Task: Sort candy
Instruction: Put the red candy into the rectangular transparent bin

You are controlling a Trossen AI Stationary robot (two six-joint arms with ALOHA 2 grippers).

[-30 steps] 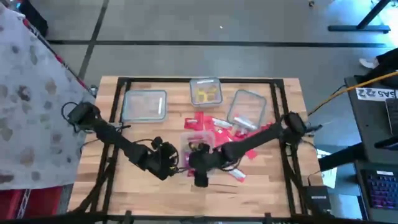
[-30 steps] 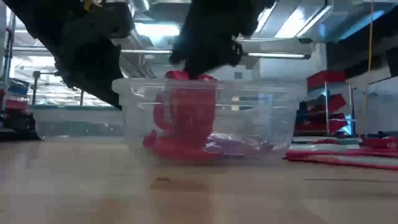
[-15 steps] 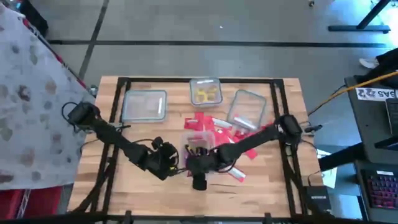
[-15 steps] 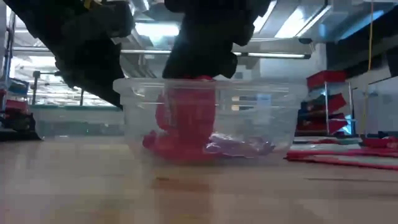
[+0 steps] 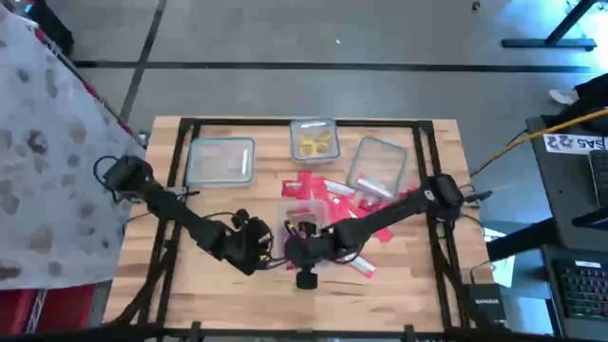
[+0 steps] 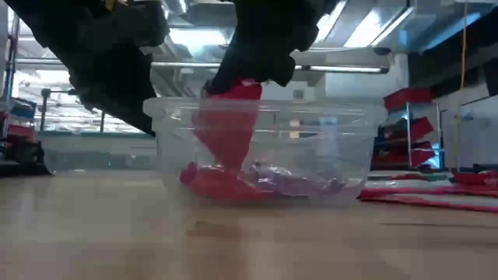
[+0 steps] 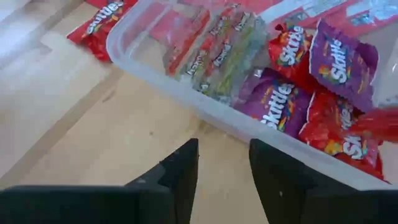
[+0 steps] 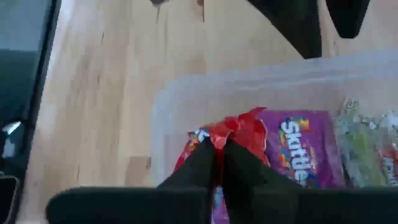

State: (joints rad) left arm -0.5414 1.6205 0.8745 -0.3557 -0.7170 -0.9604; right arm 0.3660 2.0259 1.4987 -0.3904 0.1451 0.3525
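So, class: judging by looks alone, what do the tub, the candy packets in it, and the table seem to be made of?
Tub: clear, smooth plastic; the packets show through its wall.
Candy packets: probably thin glossy printed film, crinkled and shiny; the right gripper is shut on a red one.
Table: pale wood, with visible planks and grain.

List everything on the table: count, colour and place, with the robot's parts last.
Near tub: one, clear, table middle, holding red and purple candy packets.
Held packet: one, red, pinched over that tub.
Loose candy packets: several, red, between the tubs.
Far tubs: three, clear, back of table; left, middle with yellow candy, right.
Table: one, light wood.
Left gripper: black, open, beside the near tub.
Right gripper: black, shut on the held packet.
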